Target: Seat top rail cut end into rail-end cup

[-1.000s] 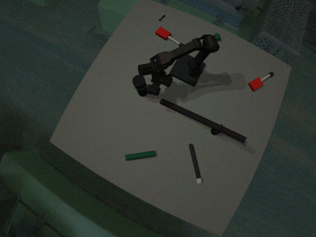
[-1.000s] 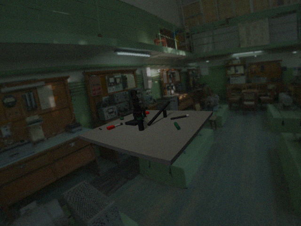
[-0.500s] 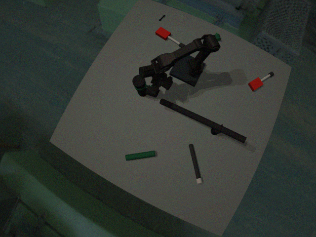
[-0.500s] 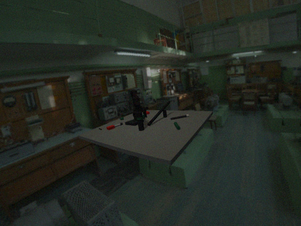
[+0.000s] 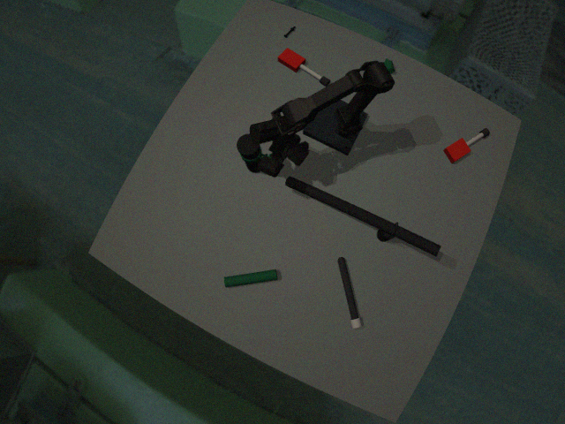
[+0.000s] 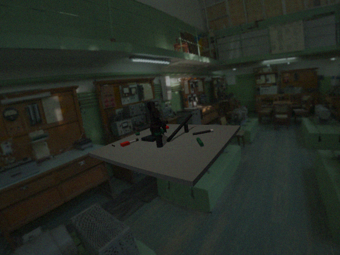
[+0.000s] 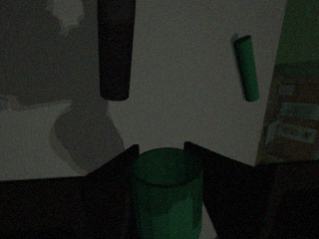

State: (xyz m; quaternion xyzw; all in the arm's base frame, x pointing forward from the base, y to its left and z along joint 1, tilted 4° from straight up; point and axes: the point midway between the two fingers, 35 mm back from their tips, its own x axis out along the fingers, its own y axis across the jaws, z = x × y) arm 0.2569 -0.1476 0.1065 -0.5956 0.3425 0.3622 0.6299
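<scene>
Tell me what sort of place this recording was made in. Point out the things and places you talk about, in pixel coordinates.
Probably a workshop or technical lab: instrument panels (image 6: 122,127) stand along the wall, a long wooden workbench (image 6: 54,181) runs below them, and strip lights (image 6: 150,60) hang overhead.

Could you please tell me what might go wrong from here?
The dark round rail slopes, its near end outside the green translucent cup, so a misaligned push could catch the rim. The fingers are closed on that cup, joined to the dark upright post, so twisting could drag the band down or tip the post.
</scene>
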